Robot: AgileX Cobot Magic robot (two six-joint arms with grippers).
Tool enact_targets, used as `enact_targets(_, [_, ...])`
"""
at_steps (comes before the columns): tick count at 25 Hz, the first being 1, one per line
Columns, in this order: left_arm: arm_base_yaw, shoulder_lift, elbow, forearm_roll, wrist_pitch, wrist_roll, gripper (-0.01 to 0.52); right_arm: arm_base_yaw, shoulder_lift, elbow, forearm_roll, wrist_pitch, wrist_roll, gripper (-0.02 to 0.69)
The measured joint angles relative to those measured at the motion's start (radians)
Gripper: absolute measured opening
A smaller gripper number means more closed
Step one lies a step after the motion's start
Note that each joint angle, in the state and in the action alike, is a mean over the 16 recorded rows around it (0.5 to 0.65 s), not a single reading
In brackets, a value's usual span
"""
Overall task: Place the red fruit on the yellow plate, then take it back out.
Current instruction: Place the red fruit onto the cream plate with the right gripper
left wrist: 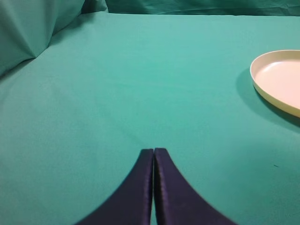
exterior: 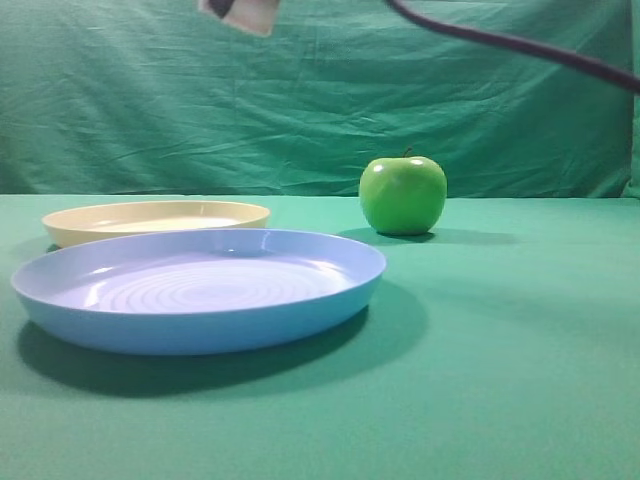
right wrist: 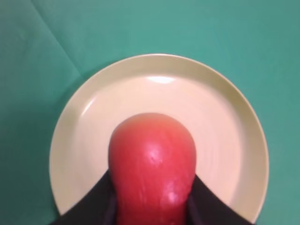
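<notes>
Only our right wrist view shows the right tool (right wrist: pixel 152 206) grasping the red fruit (right wrist: pixel 152 164), lengthwise away from us, above the yellow plate (right wrist: pixel 225 140).

A large light blue plate (exterior: pixel 200 300) with concentric rings in its base lies on the green cloth-covered table (exterior: pixel 500 380). Behind it and to its right stands a shiny green apple (exterior: pixel 403 194) with a short stem, well apart from the plate. A wrinkled green backdrop (exterior: pixel 330 100) hangs behind the apple.

No readable text, labels, apparently none
</notes>
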Motion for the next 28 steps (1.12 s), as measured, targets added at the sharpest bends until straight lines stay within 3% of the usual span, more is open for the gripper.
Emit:
enact_targets(4, [0.000,0.000,0.000,0.000,0.000,0.000,0.000,0.008,0.078,-0.016,0.000,-0.055,-0.014,0.255])
enact_targets(10, [0.000,0.000,0.000,0.000,0.000,0.000,0.000,0.009,0.134,-0.020,-0.001,-0.101,-0.020,0.416])
enact_targets(14, [0.000,0.000,0.000,0.000,0.000,0.000,0.000,0.009,0.131,-0.027,-0.012,-0.079,-0.020,0.523])
enact_targets(17, [0.000,0.000,0.000,0.000,0.000,0.000,0.000,0.009,0.107,-0.043,-0.026,-0.024,-0.018,0.565])
enact_targets(21, [0.000,0.000,0.000,0.000,0.000,0.000,0.000,0.009,0.050,-0.078,-0.044,0.097,-0.006,0.503])
enact_targets(28, [0.000,0.000,0.000,0.000,0.000,0.000,0.000,0.009,-0.098,-0.141,-0.084,0.356,0.082,0.228])
